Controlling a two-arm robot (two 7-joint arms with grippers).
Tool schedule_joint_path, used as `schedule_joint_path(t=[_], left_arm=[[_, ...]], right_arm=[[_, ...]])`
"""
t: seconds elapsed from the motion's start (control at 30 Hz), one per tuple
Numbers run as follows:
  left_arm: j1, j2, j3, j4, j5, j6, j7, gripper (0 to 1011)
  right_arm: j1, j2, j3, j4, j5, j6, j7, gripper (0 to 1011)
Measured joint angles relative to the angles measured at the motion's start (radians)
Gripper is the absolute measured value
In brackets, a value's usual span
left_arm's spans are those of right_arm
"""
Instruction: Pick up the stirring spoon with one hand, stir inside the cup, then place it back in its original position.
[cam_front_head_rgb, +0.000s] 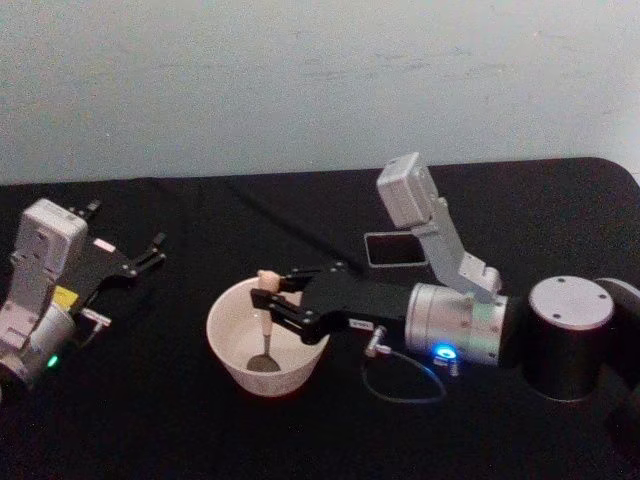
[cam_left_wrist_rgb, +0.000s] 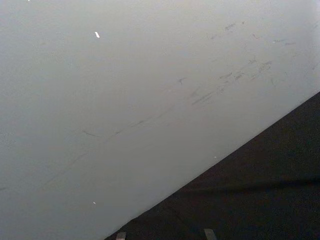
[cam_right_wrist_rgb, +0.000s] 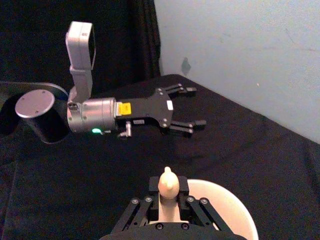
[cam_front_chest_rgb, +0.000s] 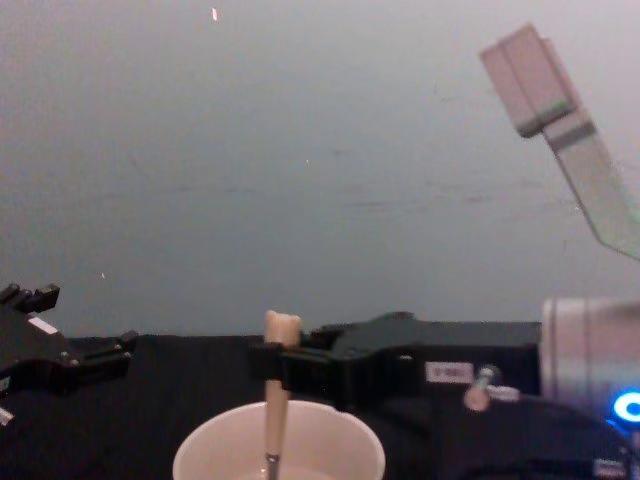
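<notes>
The right tool (cam_front_head_rgb: 268, 292) grips the stirring spoon (cam_front_head_rgb: 268, 325) upright inside the cup (cam_front_head_rgb: 226, 312). The left tool (cam_front_head_rgb: 127, 224) stands open, empty, well apart.

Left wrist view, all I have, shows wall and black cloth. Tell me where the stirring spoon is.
Observer: The stirring spoon stands roughly upright in the cup, its bowl at the bottom.
Operator: Say what holds it.
Observer: The right hand is shut on the handle, near its top.
Operator: Report the left hand.
Observer: The left hand hovers open, left of the cup and apart from it.
</notes>
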Motion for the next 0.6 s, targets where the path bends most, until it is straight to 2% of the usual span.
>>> schedule_joint_path(t=[0.3,0.4,0.6], left_arm=[[0.000,0.000,0.000,0.000,0.000,0.000,0.000,1001],[0.000,0.000,0.000,0.000,0.000,0.000,0.000,1001],[0.000,0.000,0.000,0.000,0.000,0.000,0.000,1001]], right_arm=[[0.042,-0.073,-0.018,0.059,-0.014,-0.016,-0.044,212],[0.056,-0.104,-0.019,0.095,-0.033,-0.027,-0.077,212],[0.068,-0.127,-0.005,0.134,-0.053,-0.032,-0.105,212]])
